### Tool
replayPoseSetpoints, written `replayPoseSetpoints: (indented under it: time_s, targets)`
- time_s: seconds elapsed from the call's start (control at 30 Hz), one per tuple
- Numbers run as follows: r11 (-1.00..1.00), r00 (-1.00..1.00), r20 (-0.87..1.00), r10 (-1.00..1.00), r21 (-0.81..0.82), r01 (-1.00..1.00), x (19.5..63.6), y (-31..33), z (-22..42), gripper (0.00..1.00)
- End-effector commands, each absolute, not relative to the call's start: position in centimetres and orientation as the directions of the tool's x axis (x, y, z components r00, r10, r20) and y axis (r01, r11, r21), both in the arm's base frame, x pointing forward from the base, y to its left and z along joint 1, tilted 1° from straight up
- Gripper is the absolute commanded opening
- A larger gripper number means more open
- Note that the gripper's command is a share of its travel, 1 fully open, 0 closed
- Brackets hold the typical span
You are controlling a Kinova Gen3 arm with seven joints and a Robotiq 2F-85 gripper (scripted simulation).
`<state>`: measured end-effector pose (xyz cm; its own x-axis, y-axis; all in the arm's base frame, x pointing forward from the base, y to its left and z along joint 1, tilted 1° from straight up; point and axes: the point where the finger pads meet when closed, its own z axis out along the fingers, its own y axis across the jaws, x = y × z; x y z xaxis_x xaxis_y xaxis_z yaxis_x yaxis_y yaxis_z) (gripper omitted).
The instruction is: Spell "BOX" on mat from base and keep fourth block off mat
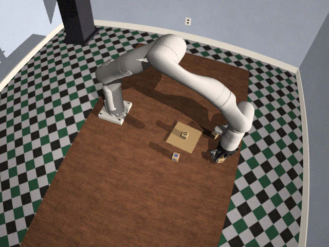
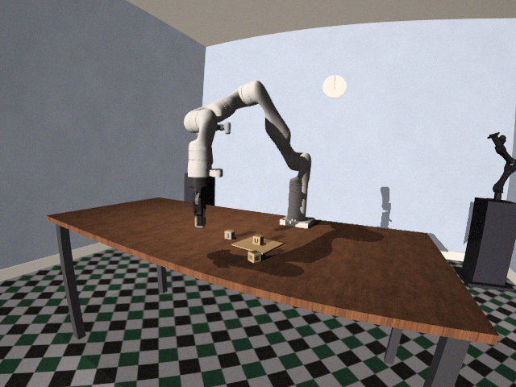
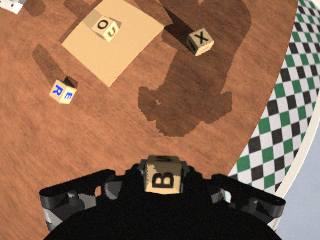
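Note:
My gripper (image 1: 219, 158) (image 2: 200, 216) (image 3: 162, 169) is shut on the B block (image 1: 220, 160) (image 2: 204, 222) (image 3: 163, 182). It holds the block above the table, off the mat; a face reading B shows in the wrist view. The O block (image 1: 185, 135) (image 2: 258, 239) (image 3: 106, 28) rests on the tan mat (image 1: 192, 145) (image 2: 272, 244) (image 3: 110, 70), O on top. The X block (image 1: 214, 135) (image 2: 254, 256) (image 3: 200, 42) lies on the table off the mat, X on top. The R block (image 1: 175, 156) (image 2: 229, 235) (image 3: 63, 92) lies off the mat's other side, blue R on top. The held block's underside is hidden.
The wooden table (image 1: 138, 186) (image 2: 354, 266) (image 3: 30, 150) bears everything. Its far edge lies close beyond the gripper in the top view. The robot's base (image 1: 110, 115) (image 2: 297, 222) stands on the opposite side of the mat. Arm shadows fall across the table around the X block.

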<state>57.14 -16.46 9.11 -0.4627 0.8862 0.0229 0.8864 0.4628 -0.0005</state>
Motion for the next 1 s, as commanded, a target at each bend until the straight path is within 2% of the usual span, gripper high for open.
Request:
replayPoseSetpoints:
  time_s: [0.0,0.23,0.47,0.53,0.77,0.97]
  targets:
    - [0.486,-0.486,0.022,0.873,0.002,0.874,56.9,-16.3,9.3,0.26]
    - [0.667,-0.667,0.036,0.744,0.003,0.745,55.3,-14.5,9.1,0.26]
    - [0.855,-0.855,0.047,0.517,0.012,0.518,53.3,-12.1,8.9,0.26]
    - [0.855,-0.855,0.047,0.517,0.012,0.518,53.3,-12.1,8.9,0.26]
    - [0.981,-0.980,0.048,0.191,0.029,0.193,50.9,-9.4,8.9,0.26]
    - [0.991,-0.991,0.037,-0.132,0.041,-0.130,48.7,-7.0,9.0,0.26]
